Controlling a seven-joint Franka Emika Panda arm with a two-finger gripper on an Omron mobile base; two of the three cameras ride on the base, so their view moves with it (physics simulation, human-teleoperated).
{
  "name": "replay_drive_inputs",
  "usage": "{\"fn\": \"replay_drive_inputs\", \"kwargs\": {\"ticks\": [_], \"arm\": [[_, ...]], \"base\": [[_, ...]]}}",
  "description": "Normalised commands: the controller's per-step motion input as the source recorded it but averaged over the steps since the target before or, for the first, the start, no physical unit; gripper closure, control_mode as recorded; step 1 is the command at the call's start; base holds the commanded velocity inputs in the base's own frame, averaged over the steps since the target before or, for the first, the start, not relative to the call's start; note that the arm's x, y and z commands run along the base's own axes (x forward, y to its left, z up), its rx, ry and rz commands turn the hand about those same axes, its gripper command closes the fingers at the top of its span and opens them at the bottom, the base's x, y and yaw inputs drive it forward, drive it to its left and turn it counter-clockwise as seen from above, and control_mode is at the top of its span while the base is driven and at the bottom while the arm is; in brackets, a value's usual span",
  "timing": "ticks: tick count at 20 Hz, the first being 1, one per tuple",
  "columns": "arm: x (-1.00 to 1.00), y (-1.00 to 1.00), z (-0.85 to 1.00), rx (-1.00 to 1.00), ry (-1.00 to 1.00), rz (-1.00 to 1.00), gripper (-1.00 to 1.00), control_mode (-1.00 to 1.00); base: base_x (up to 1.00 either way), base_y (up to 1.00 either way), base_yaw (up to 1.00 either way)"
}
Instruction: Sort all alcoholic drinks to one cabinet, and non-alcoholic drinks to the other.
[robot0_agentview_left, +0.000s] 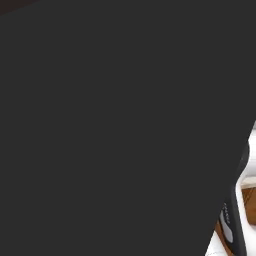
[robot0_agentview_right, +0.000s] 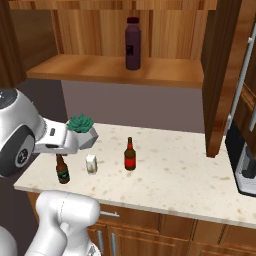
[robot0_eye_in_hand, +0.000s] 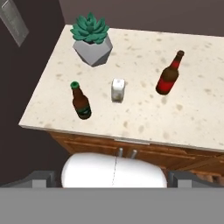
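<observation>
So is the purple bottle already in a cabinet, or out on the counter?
In: the purple bottle stands upright on the open upper cabinet's shelf.

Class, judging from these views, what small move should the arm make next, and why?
Probably lower the open end effector toward the white carton: it stands upright on the counter between two beer bottles, while the purple bottle already sits in the open upper cabinet.

A dark panel (robot0_agentview_left: 110, 125) close to the camera hides the counter; arm covers the plant (robot0_agentview_right: 81, 124) partly.

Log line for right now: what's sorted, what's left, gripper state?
shelved: purple bottle in upper cabinet | on counter: green-label beer, red-label beer, white carton | gripper: open, empty, above counter
</observation>
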Motion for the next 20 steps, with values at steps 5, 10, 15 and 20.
{"fn": "replay_drive_inputs", "kwargs": {"ticks": [5, 10, 15, 20], "arm": [[0.21, 0.0, -0.21, 0.01, 0.02, 0.0, -1.0, -1.0], [0.22, 0.01, -0.18, 0.01, 0.01, 0.0, -1.0, -1.0], [0.25, 0.05, -0.19, 0.0, 0.02, 0.0, -1.0, -1.0], [0.25, 0.04, -0.24, 0.0, 0.0, 0.0, -1.0, -1.0]], "base": [[0.0, 0.0, 0.0], [0.0, 0.0, 0.0], [0.0, 0.0, 0.0], [0.0, 0.0, 0.0]]}}
